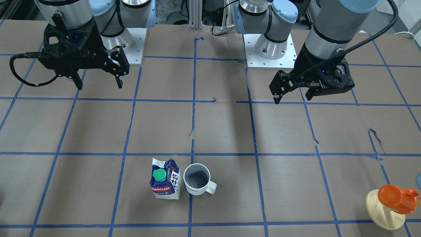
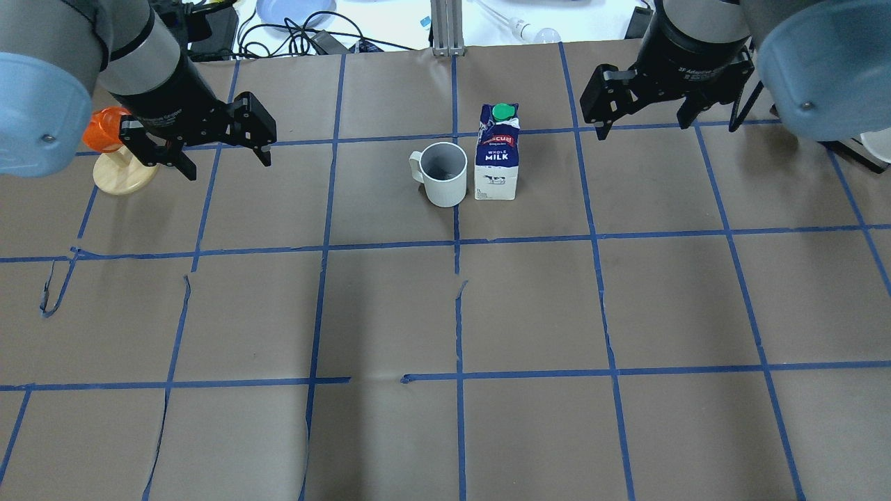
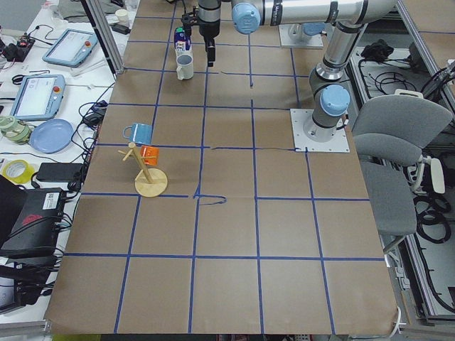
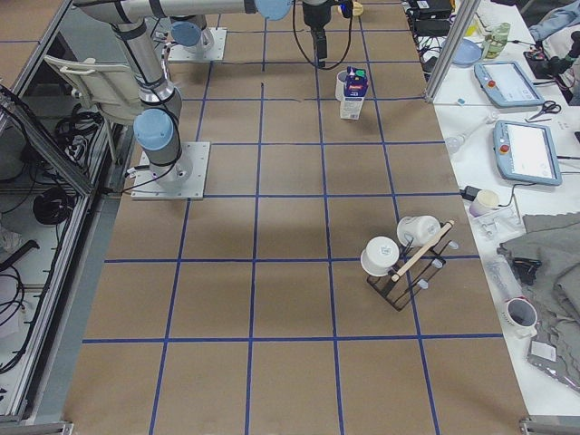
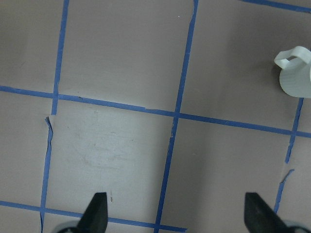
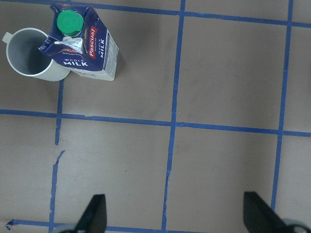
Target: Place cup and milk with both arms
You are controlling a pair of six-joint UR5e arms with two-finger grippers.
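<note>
Cup (image 2: 442,174) & milk (image 2: 497,156) upright, just beside each other nr mid far edge of surface (image 2: 529,306); L jaws & R jaws open, empty, well clear; risk: finger entering tight gap may topple milk.

Worktop (image 2: 529,313) is carrying a blue tape grid (image 2: 457,242). Cup (image 2: 445,182) and milk (image 2: 497,163) are standing upright side by side; wooden stand (image 2: 122,178) is sitting well apart.
</note>
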